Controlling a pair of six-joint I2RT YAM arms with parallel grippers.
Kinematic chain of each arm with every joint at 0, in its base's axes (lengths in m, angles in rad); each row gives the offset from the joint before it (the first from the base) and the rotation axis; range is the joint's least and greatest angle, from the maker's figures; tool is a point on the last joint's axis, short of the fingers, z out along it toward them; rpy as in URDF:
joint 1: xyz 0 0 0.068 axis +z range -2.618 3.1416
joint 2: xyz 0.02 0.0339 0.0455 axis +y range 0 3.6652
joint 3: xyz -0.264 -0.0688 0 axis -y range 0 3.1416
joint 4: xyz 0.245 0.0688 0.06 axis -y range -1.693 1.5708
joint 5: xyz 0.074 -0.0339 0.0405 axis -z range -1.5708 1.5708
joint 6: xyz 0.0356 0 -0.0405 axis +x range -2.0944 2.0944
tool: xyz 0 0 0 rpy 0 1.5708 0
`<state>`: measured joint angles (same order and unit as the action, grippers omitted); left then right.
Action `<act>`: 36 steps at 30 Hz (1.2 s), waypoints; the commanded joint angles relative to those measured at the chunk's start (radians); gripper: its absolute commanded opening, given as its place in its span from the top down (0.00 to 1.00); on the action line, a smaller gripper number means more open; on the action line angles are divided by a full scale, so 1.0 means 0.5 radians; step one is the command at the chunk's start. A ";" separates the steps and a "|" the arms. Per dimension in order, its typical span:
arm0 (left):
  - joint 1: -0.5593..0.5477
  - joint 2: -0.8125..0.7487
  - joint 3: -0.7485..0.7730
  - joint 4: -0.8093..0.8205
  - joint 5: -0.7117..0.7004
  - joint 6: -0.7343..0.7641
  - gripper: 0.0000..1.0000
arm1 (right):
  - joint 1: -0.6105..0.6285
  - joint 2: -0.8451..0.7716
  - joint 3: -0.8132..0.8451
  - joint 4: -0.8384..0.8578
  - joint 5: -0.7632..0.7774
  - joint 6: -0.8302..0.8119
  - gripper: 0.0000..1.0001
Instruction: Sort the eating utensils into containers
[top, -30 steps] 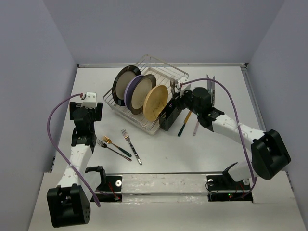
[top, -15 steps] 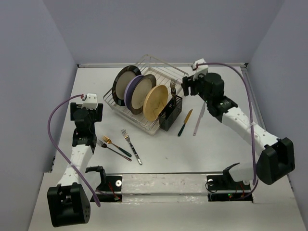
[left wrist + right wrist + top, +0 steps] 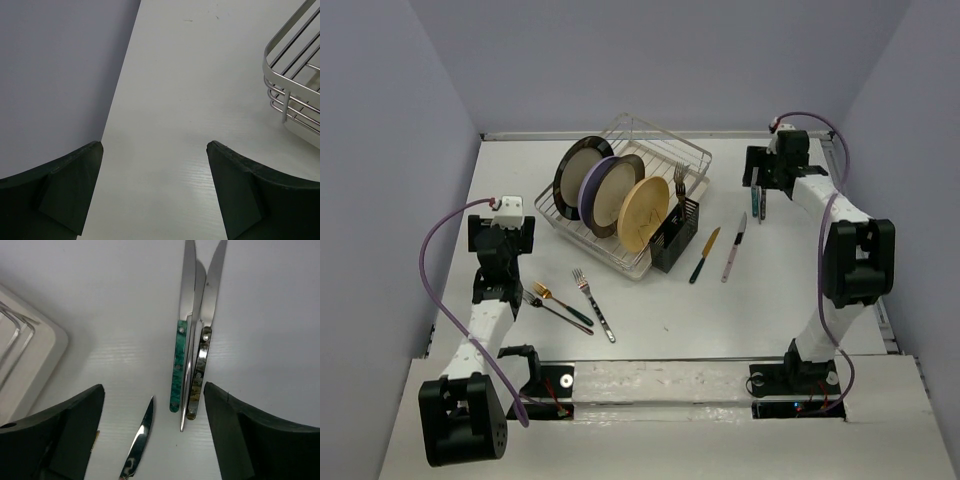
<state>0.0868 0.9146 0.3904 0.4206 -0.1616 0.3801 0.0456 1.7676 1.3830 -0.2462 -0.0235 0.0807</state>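
Surveying the top view first: white table carried a wire dish rack at upper centre w/ four plates upright in it. Black cutlery holder sat against the rack's lower-right corner, two forks standing in it.

Right arm reached to upper right of frame. Right gripper hung above a trio of knives, fingers spread wide, nothing held. Left gripper likewise spread & empty, over bare table beside the rack corner, left of frame.

Wrist view of the trio: teal-handled knife, slim silver knife and dark brown-handled knife lay side by side, touching, blades toward top of frame, right of centre btw the fingers. Green-handled knife and pale-handled knife lay btw holder and trio; three forks at lower left.

Judgement: step in hand = take one knife from the trio; most of the sort remains.

- Go for an outer knife, not the middle.
- Shift so only one handle sits btw the fingers, else two may come up together.
- Fingertips must reach table level, since the knives lie flat.
- Close across the handle, not the blade.
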 commanded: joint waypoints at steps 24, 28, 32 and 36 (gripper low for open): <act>0.007 0.048 -0.020 0.165 -0.054 0.007 0.01 | -0.097 0.852 0.688 -0.388 0.338 -0.048 0.58; 0.007 0.048 -0.023 0.165 -0.057 0.010 0.01 | -0.097 0.904 0.685 -0.394 0.372 -0.042 0.60; 0.004 0.055 -0.020 0.165 -0.057 0.010 0.01 | -0.116 0.929 0.679 -0.397 0.387 -0.042 0.64; 0.007 0.055 -0.017 0.165 -0.057 0.010 0.01 | -0.134 0.950 0.679 -0.403 0.388 -0.066 0.69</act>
<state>0.0868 0.9417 0.3859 0.4381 -0.1772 0.3809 -0.0036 2.2150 1.6970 -0.4187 0.1509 0.0677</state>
